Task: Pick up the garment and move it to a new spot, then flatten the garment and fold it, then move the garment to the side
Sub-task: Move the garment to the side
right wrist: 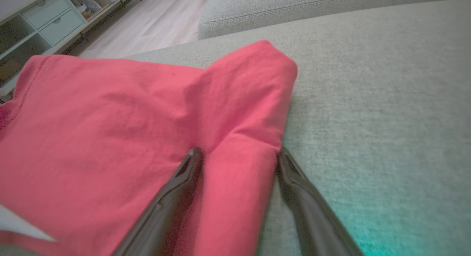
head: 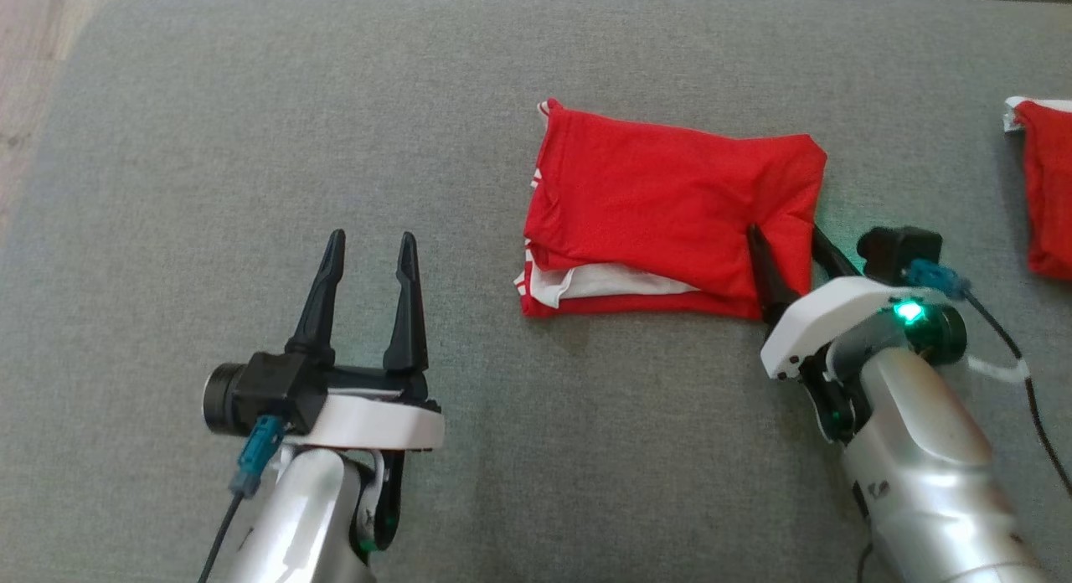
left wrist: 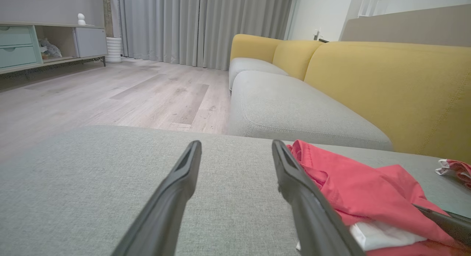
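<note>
Head view: garment (head: pixel 662 198) inside right gripper (head: pixel 783 231)

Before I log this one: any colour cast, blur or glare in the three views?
Head view: sharp, green lamp glowing behind the right gripper. Right wrist view: teal glow tints the cushion, fingers blur near the lens. Left wrist view: garment looks washed-out pink.

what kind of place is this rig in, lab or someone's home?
Most likely a home living room: a sofa with yellow back cushions, floor-length grey curtains, and a low cabinet with drawers on a wood-plank floor.
</note>
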{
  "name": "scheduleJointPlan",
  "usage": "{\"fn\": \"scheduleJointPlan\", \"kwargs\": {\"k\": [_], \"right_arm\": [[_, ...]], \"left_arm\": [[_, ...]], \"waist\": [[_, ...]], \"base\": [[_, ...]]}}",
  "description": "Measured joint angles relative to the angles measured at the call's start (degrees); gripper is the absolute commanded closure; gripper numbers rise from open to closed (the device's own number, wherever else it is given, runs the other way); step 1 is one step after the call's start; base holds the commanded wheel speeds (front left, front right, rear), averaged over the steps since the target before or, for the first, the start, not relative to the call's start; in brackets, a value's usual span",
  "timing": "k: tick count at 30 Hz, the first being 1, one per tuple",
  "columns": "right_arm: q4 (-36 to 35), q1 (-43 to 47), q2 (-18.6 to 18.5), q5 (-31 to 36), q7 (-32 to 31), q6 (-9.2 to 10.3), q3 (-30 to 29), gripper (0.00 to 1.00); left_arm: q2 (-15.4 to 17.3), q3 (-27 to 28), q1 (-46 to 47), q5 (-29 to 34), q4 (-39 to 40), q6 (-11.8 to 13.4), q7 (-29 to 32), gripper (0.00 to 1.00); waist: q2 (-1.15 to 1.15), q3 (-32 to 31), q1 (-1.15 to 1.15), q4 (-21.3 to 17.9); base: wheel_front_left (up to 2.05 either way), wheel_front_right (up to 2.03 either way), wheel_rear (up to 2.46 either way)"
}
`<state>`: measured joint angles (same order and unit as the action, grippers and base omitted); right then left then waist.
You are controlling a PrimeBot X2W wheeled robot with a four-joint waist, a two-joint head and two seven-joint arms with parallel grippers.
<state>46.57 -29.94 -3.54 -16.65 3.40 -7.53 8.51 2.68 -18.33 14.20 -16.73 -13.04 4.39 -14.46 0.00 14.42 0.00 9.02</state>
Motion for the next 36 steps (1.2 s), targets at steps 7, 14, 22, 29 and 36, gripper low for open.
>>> {"fn": "scheduleJointPlan", "kwargs": {"k": [7,14,22,29,36], "right_arm": [[4.4,-2.8,-0.4,1.1,0.8,0.00,2.6,1.00],[8.2,-3.4,0.0,6.6,6.5,0.00,2.3,1.00],[5.9,-3.4,-1.7,12.8,9.1,0.00,2.0,1.00],[0.0,-3.4,-8.7,15.3,7.5,0.00,4.6,1.00],[-4.6,-5.4,-18.0,15.0,3.5,0.00,7.1,1.00]], "left_arm": [[0.0,-0.1,0.0,0.0,-0.1,0.2,0.0,0.00],[0.0,0.1,-0.1,0.3,-0.7,0.1,0.0,0.00],[0.0,0.1,-0.8,1.7,-0.6,-0.4,0.0,0.00],[0.0,0.2,-1.7,2.3,0.0,-0.4,0.0,0.00],[0.0,0.2,-1.4,2.7,0.3,-0.4,0.0,0.00]], "waist": [[0.00,-0.3,0.00,0.0],[0.00,-2.4,0.00,-1.2],[0.00,-4.9,-0.01,-4.8],[0.00,-6.0,-0.01,-9.1],[0.00,-3.7,0.00,-11.3]], "base": [[0.00,0.00,0.00],[0.00,0.00,0.00],[0.00,0.00,0.00],[0.00,0.00,0.00],[0.00,0.00,0.00]]}}
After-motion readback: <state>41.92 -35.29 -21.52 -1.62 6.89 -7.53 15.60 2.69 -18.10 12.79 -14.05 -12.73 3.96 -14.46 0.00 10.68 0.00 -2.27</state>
